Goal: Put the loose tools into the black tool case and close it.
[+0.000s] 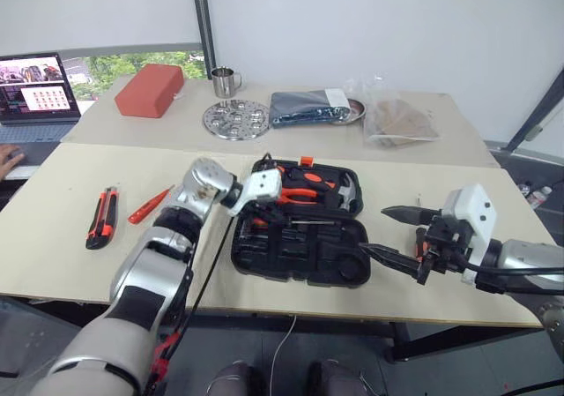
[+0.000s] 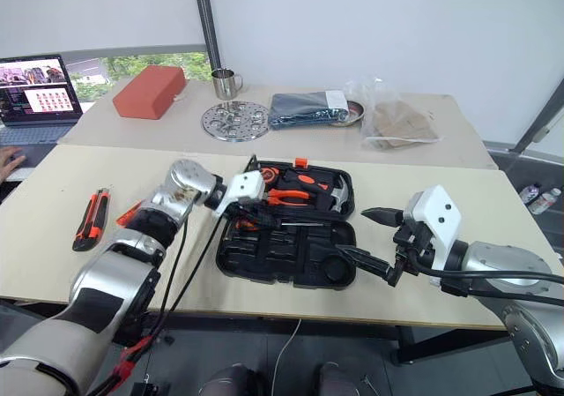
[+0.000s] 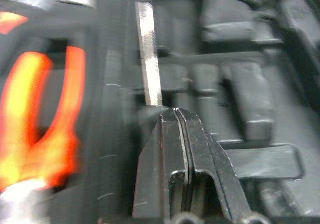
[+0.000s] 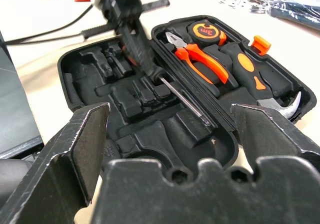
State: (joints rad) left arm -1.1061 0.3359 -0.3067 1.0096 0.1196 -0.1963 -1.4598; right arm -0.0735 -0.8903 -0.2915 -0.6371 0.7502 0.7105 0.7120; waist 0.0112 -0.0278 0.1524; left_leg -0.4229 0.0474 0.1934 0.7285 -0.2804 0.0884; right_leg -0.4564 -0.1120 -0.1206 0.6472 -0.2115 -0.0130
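Closest to me, my right gripper (image 1: 398, 235) hangs just off the right end of the black tool case (image 1: 295, 259), jaws spread wide and nothing between them. The case lies open on the near table (image 1: 53, 264), front half towards me, lid half behind it carrying the orange-handled pliers (image 1: 304, 195), the hammer (image 1: 339, 193) and the tape measure (image 4: 204, 31).

My left gripper (image 3: 179, 115) is down in the front half, fingers pressed flat together with their tips at the end of a steel-shafted screwdriver (image 4: 182, 97) that lies along the hinge edge of the tray (whether they actually pinch the steel, I cannot tell).

Left of the case, well apart from it, the orange-and-black utility knife (image 1: 101, 217) and the slim all-red screwdriver (image 1: 148, 205) lie loose on the table.

Farther back on the second table: red box (image 1: 150, 89), steel mug (image 1: 226, 81), round perforated plate (image 1: 236, 119), dark folded cloth (image 1: 308, 107), plastic bag (image 1: 398, 118). Far left, a laptop (image 1: 37, 89) with a person's hand (image 1: 9, 158) beside it.
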